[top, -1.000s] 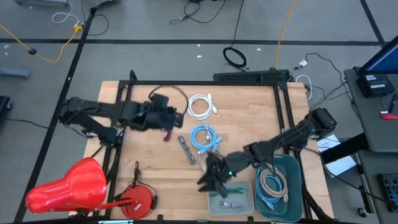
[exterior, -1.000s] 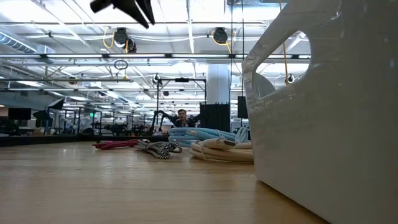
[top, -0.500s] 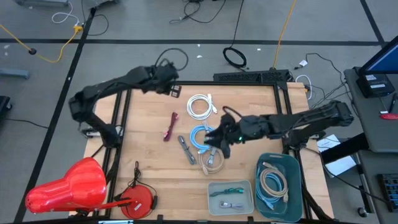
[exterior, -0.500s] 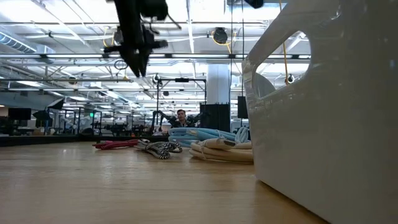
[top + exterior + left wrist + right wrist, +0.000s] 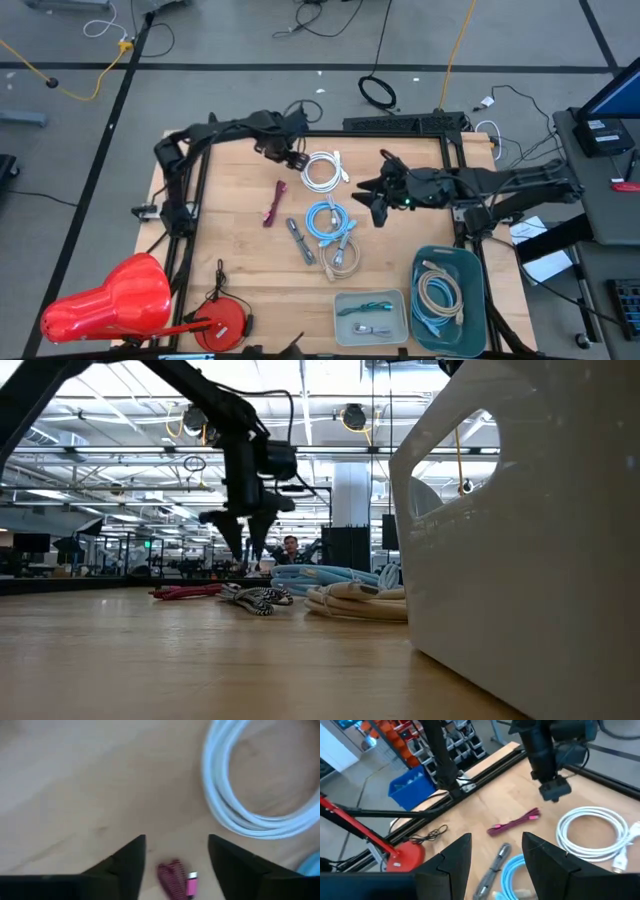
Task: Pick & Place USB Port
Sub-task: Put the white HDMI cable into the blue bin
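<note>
A pink USB cable (image 5: 273, 203) lies flat on the wooden table, left of a white coil (image 5: 322, 170). My left gripper (image 5: 292, 158) hangs open just above the table between these two, fingers pointing down. Its wrist view shows the pink cable's plug end (image 5: 176, 881) on the table beneath the gap between the fingers (image 5: 175, 852). My right gripper (image 5: 372, 205) floats open and higher, right of the blue coil (image 5: 330, 220), with nothing between its fingers (image 5: 495, 855). It looks toward my left gripper (image 5: 552, 790).
A striped cable (image 5: 300, 240) and a beige coil (image 5: 343, 260) lie near the blue coil. A grey tray (image 5: 345, 300) with small cables and a teal bin (image 5: 478, 290) with coils stand at the near right. Red items (image 5: 110, 300) sit at the near left.
My left gripper has swung from above the pink cable to the far edge, then right and down toward the white coil. It has turned to point down and has opened. My right gripper has risen from the grey tray and gone toward the far right, past the blue coil.
</note>
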Available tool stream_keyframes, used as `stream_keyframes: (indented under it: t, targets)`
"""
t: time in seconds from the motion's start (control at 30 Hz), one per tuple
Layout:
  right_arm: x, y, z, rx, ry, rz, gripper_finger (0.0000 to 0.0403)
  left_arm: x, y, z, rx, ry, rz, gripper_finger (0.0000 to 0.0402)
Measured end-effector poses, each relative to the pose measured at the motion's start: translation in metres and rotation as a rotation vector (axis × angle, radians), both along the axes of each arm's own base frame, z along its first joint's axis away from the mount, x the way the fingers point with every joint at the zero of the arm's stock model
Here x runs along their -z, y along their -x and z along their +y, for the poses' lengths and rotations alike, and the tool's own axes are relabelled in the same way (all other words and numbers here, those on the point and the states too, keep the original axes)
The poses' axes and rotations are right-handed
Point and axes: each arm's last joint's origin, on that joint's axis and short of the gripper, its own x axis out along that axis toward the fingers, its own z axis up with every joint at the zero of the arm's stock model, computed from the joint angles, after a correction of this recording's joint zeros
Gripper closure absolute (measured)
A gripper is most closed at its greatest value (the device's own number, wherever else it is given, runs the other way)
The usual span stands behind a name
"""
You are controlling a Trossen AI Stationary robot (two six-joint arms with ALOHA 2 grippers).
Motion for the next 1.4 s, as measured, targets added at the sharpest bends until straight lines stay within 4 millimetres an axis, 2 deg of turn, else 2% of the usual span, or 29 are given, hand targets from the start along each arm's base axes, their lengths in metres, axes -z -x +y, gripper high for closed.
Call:
stream_keyframes:
  t: [0.17,0.33,0.47,0.67,0.9,1.07,1.2,1.4]
  targets:
    - [0.001,0.005,-0.006,0.007,0.027,0.044,0.0236,0.008,-0.016,-0.004,-0.004,0.016,-0.084,0.0109]
    - [0.003,0.005,-0.011,0.009,0.059,0.073,0.0236,0.006,-0.026,-0.003,-0.084,-0.010,-0.172,0.0082]
    - [0.006,0.007,-0.013,0.007,0.080,0.113,0.0236,0.013,-0.031,-0.002,-0.145,0.004,-0.181,0.0084]
    - [0.006,0.011,-0.014,-0.007,0.111,0.137,0.0236,0.031,-0.040,-0.005,-0.180,0.044,-0.151,0.0107]
    - [0.004,0.016,-0.014,-0.017,0.130,0.140,0.0236,0.036,-0.073,-0.006,-0.164,0.050,-0.154,0.0127]
    - [0.000,0.024,-0.014,-0.037,0.112,0.138,0.0236,0.043,-0.092,-0.009,-0.111,0.066,-0.048,0.0132]
    - [-0.003,0.029,-0.014,-0.038,0.111,0.125,0.0236,0.045,-0.095,-0.015,-0.075,0.019,0.060,0.0133]
    - [-0.007,0.035,-0.014,-0.042,0.113,0.105,0.0236,0.046,-0.088,-0.013,-0.087,-0.014,0.138,0.0133]
